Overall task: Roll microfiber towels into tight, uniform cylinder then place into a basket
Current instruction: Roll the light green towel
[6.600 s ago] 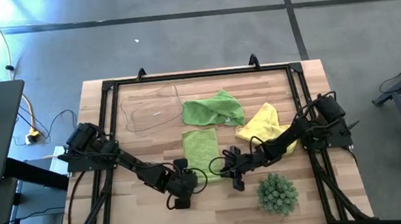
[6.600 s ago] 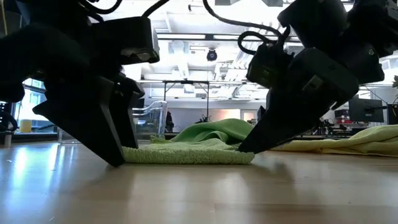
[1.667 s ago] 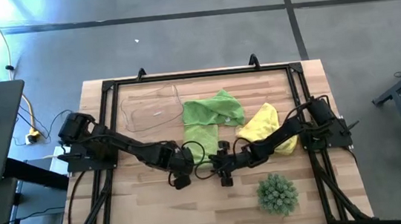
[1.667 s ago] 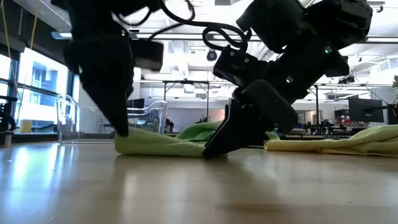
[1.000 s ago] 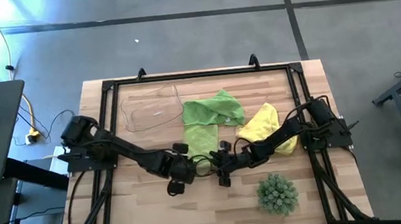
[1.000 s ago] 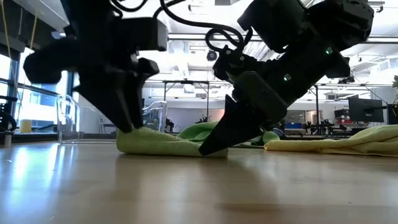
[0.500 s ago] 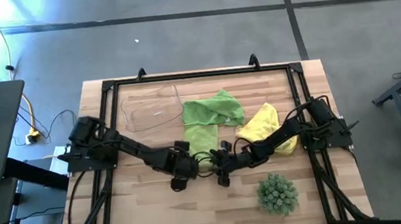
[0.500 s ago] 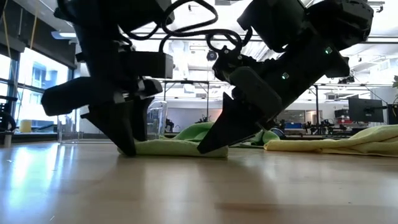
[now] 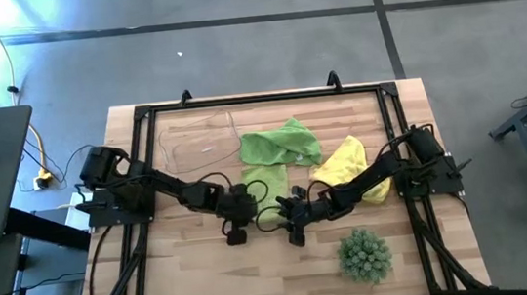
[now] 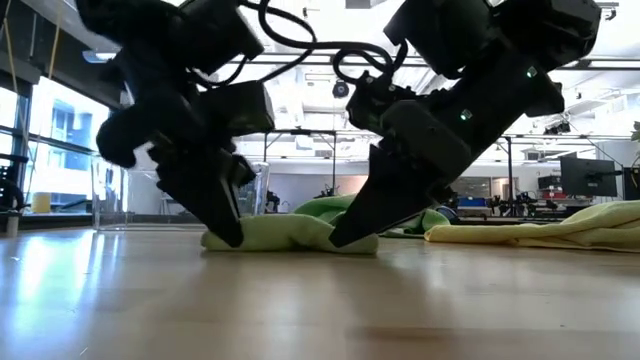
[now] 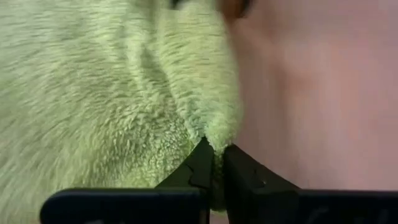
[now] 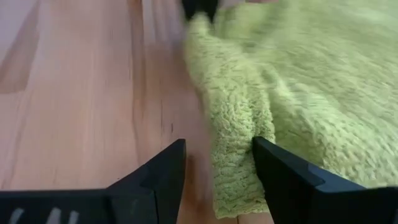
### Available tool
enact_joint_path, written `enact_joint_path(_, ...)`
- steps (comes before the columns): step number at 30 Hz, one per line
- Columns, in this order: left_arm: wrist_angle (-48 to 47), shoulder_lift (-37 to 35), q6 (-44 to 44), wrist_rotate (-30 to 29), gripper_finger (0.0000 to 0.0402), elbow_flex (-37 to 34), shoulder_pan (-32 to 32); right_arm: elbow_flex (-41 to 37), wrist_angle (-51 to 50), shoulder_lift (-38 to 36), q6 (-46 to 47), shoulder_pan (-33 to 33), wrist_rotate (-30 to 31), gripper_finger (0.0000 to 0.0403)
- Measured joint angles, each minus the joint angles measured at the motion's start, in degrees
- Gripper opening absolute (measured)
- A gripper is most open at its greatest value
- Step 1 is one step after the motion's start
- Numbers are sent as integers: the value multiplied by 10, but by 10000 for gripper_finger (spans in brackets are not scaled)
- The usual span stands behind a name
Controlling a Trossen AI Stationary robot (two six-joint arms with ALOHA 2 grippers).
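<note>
A lime green microfiber towel (image 9: 263,184) lies mid-table, its near edge bunched into a low roll (image 10: 290,233). My left gripper (image 9: 248,214) is shut on that edge's left end. My right gripper (image 9: 288,220) stands open at the right end, one finger on each side of the roll (image 12: 239,149). A second lime green towel (image 9: 281,143) lies crumpled behind it on the wood. A yellow towel (image 9: 342,163) lies to the right. The clear basket (image 9: 194,141) stands at the far left. My left gripper pinches a raised fold at the towel's near edge (image 11: 217,140) between its two fingers. The fingers slant down from the table's near left side. The fold stands up in the pinch, and the towel lies on the table. My right gripper slants down from the right with its fingertips (image 10: 345,238) at the roll's right end. One finger (image 12: 273,168) lies against the pile, and the roll sits in the open gap; I cannot tell whether it presses the towel.
A spiky green ball-shaped plant (image 9: 365,255) stands near the front right, close to my right arm. A black frame (image 9: 239,102) runs round the tabletop. Bare wood shows in front of both grippers.
My left gripper has gone toward the table's far edge and shut on the towel's near edge. That edge has bunched up into a taller, shorter hump, while the towel's far part has stayed flat. My right gripper has stayed near its place and opened wider.
</note>
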Motion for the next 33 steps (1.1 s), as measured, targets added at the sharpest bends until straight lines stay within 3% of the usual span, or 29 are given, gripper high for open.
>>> enact_joint_path(4, 64, -4, -63, 82, 9, -34, 17, 0, -11, -7, -14, 0, -12, 180)
enact_joint_path(8, 103, -4, -141, 105, 8, -56, 29, 0, -31, -19, -39, -7, -35, 180)
enact_joint_path(13, 117, -5, -193, 107, 8, -68, 33, -1, -51, -35, -117, -20, -50, 180)
enact_joint_path(20, 125, -5, -201, 101, 8, -70, 31, -2, -45, -31, -259, -22, -40, 180)
enact_joint_path(23, 125, -5, -210, 98, 8, -70, 31, -1, -39, -24, -279, -22, -33, 176)
enact_joint_path(27, 125, -5, -210, 95, 8, -70, 31, 0, -36, -11, -257, -22, -31, 135)
enact_joint_path(33, 125, -6, -210, 94, 11, -70, 30, 1, -37, -9, -176, -40, -59, 29)
